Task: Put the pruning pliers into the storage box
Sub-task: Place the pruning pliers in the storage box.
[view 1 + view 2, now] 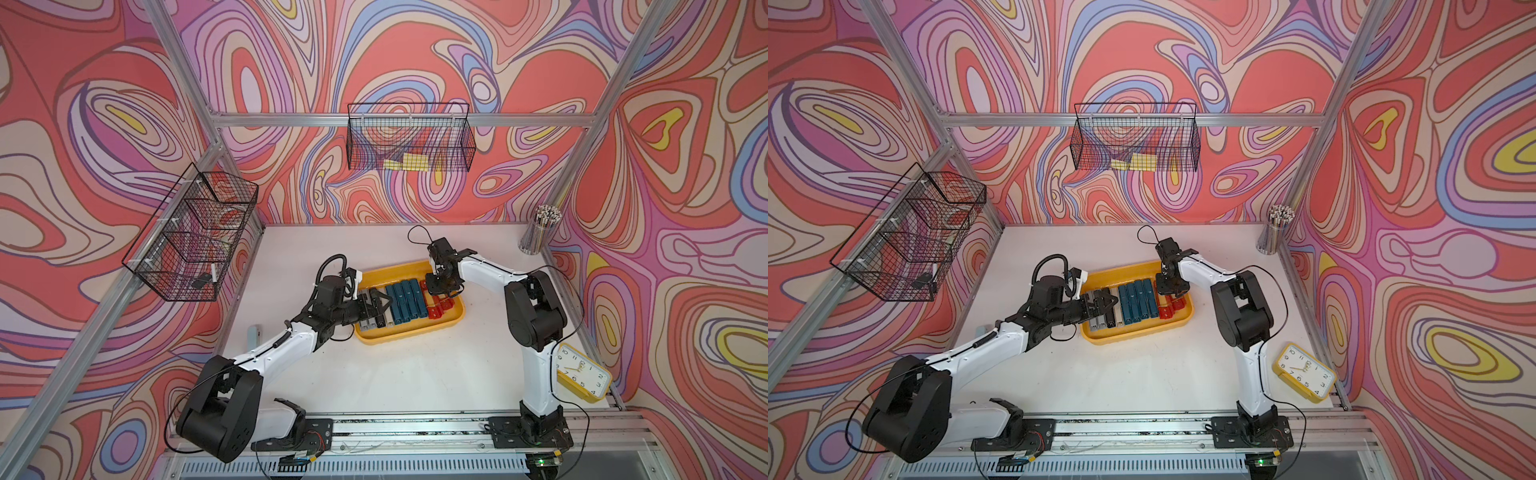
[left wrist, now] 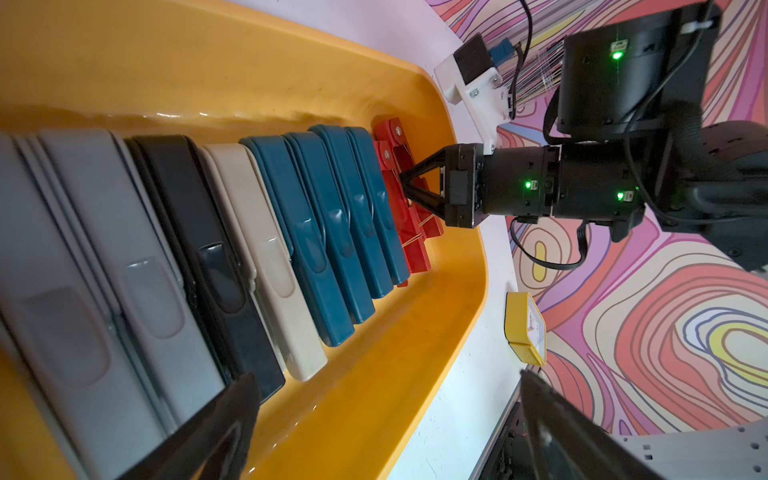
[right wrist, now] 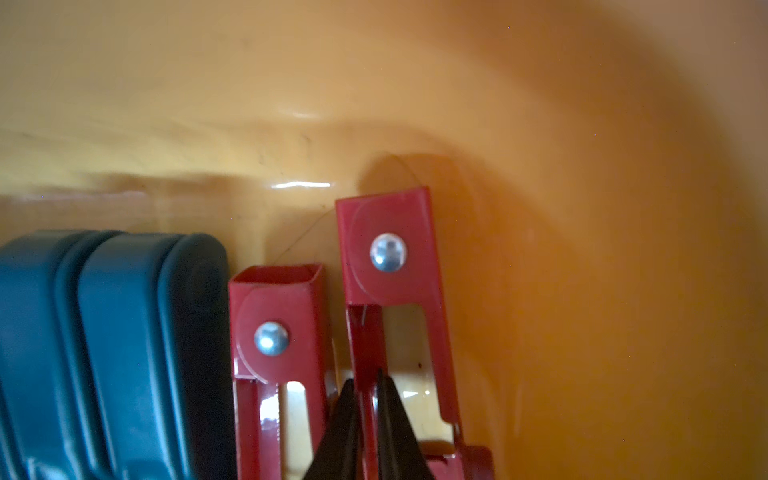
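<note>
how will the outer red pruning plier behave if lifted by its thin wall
The outer red plier looks like stiff folded metal with a rivet, so it likely won't flex. Its glossy paint and thin wall, straddled by the right gripper, suggest a slip-prone pinch. Lying flat-sided in the storage box, it should slide rather than roll.
</note>
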`<state>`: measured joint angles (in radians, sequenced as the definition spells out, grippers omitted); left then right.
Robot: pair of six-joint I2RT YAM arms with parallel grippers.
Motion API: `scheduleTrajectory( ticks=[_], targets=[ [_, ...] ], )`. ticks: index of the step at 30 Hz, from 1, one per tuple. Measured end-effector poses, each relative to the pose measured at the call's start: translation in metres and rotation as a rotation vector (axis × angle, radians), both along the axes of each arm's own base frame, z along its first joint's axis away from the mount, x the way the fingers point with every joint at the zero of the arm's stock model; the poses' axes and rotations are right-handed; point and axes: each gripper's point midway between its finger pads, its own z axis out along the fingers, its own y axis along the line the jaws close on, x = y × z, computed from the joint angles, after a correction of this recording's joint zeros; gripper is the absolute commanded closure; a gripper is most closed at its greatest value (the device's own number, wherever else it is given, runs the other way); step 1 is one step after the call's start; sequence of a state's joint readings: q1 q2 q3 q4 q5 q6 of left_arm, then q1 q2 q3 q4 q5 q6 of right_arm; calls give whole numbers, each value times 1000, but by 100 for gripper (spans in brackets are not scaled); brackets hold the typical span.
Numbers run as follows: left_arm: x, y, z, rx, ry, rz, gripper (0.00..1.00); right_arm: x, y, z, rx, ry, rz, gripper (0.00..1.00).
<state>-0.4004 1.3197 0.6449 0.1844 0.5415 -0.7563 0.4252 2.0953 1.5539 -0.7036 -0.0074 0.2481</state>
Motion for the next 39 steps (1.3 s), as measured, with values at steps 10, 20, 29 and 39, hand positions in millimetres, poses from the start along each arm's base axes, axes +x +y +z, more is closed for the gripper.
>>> scheduleTrajectory(
  ticks=[10, 20, 29, 39],
  targets=[
    [0, 0, 0, 0, 0, 0, 1, 1, -2, 0, -9, -4, -4, 76],
    [0, 0, 1, -1, -1, 0, 1, 2, -3, 3, -13, -13, -6, 76],
    [0, 0, 3, -3, -8, 0, 1, 3, -5, 13, -17, -35, -11, 77],
    [-2, 1, 2, 7, -2, -3, 1, 5, -4, 34, -1, -73, -12, 77]
  ],
)
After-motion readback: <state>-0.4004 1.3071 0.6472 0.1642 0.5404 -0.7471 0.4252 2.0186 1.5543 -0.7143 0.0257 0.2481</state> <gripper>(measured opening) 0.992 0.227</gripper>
